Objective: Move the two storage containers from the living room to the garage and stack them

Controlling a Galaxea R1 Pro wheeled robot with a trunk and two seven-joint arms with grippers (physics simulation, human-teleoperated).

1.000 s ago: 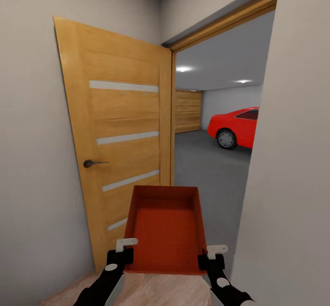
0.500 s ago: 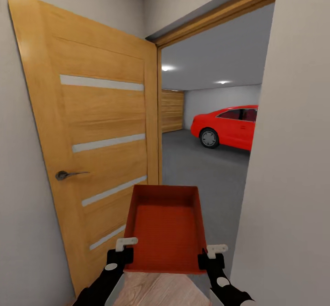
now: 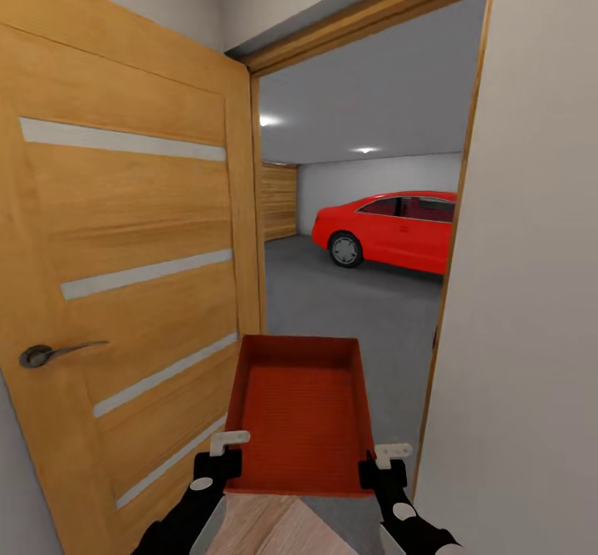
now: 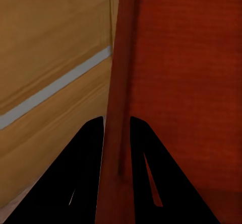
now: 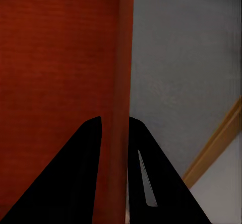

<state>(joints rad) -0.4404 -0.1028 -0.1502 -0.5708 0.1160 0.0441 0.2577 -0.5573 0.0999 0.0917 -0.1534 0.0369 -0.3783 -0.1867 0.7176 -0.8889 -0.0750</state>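
One red-orange rectangular open-topped storage container (image 3: 301, 410) is held in the air in front of the robot, level, its long axis pointing toward the doorway. It is carried by both arms at the near end.

Left end effector (image 3: 218, 454): closed on the container's left side wall near the near corner. In the left wrist view the wall edge (image 4: 120, 108) runs between the two dark fingers (image 4: 83, 168), one inside the bin and one outside. Right end effector (image 3: 384, 462): closed on the container's right side wall near the near corner. The right wrist view shows the same arrangement, with the wall (image 5: 124, 83) between the dark fingers (image 5: 80, 173).

Container interior: ribbed bottom, nothing inside.

Surroundings: a light wooden door with pale horizontal strips (image 3: 124, 272) stands open at the left, just beside the container's left wall; whether they touch cannot be told. Its dark lever handle (image 3: 50, 353) is on the near face. The wooden door frame (image 3: 365, 19) borders the opening; a plain white wall (image 3: 531, 289) stands at the right. Beyond the opening lies the garage, with a dark grey concrete floor (image 3: 349, 306), a red car (image 3: 390, 229) at the far right and a wooden panelled door (image 3: 279, 202) at the back left. A strip of light wood-plank floor (image 3: 274, 530) shows beneath the container's near edge.
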